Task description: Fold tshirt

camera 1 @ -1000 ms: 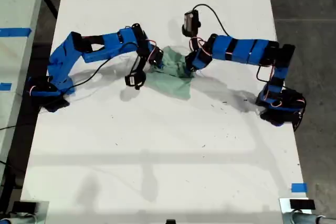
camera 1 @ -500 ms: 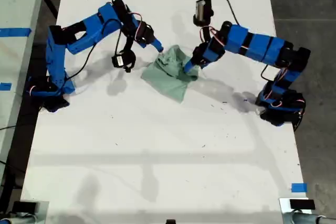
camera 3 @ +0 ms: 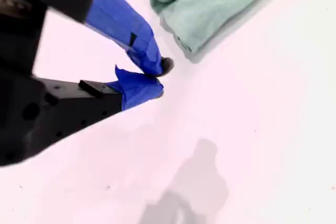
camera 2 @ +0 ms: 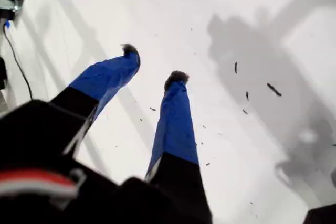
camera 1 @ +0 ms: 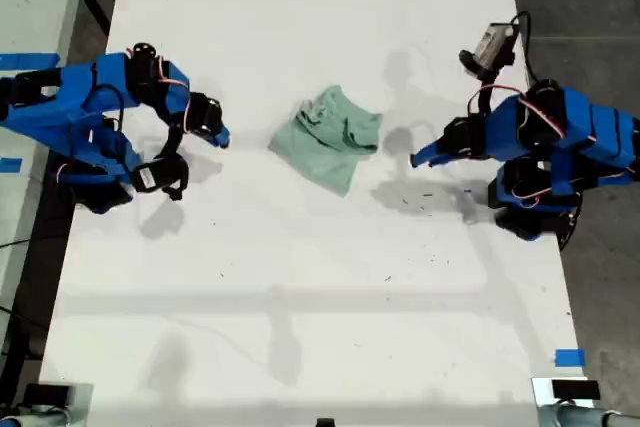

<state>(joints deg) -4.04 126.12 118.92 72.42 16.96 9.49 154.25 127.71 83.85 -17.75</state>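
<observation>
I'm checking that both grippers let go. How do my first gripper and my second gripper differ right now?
My first gripper has its jaws apart, while my second gripper has them closed tip to tip. The first wrist view shows only a corner of the tshirt, but the second wrist view shows a broad stretch. Both grippers are blue and empty, and both are over the white table.

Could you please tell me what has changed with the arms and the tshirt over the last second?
Both arms let go and drew back to opposite sides of the exterior view: my first gripper open, my second gripper shut. The tshirt lies bunched mid-table, shifted slightly early on and still since.
</observation>
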